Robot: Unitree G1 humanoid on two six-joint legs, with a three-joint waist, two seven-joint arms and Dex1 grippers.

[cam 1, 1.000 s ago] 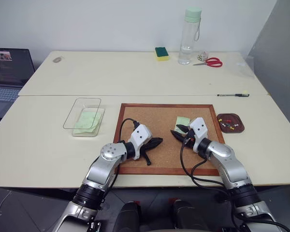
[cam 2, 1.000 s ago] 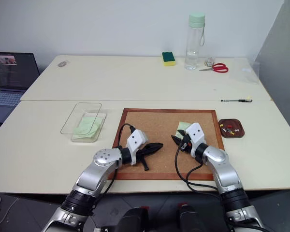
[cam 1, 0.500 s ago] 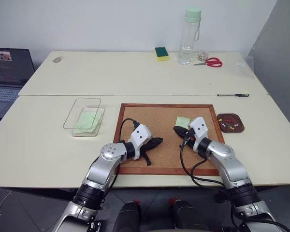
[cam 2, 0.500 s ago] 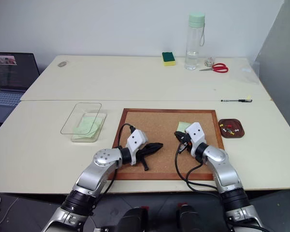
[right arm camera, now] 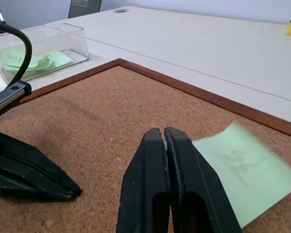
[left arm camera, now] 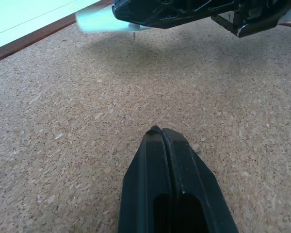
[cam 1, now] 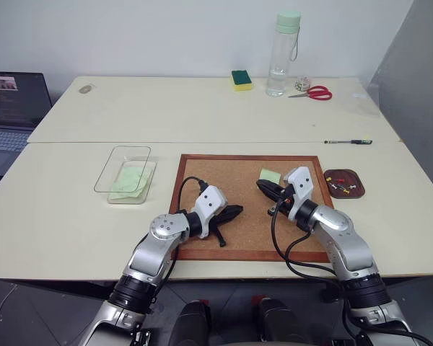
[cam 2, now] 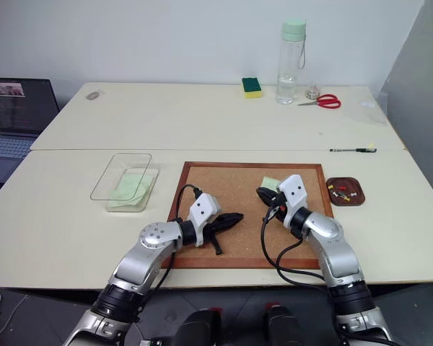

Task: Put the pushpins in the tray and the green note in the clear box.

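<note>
Cork board (cam 1: pixel 231 194) with the wood frame is sitting in the middle of the near table, and both arms are hanging over it. Right gripper (cam 1: pixel 263 186) is clamped tight, fingers pressed together, and it's pinching a pushpin whose metal point (left arm camera: pixel 134 35) is poking down through the green note (cam 1: pixel 270 175), so the note is dangling off the tip just above the cork instead of lying flat. You can't really make out the pin head itself, the black fingers are covering it.

Left gripper (cam 1: pixel 236 211) is also fully closed but it's gripping nothing, just hovering low over the cork on the left half of the board, well apart from the note.

Dark brown tray (cam 1: pixel 344 174) is sitting just off the right edge of the board, with a few pushpins (cam 1: pixel 340 187) already lying in it, red, yellow and whitish ones.

Clear box (cam 1: pixel 127 184) is resting on the table left of the board, and it's already holding some pale green notes (right arm camera: pixel 35 60) at the bottom.
</note>
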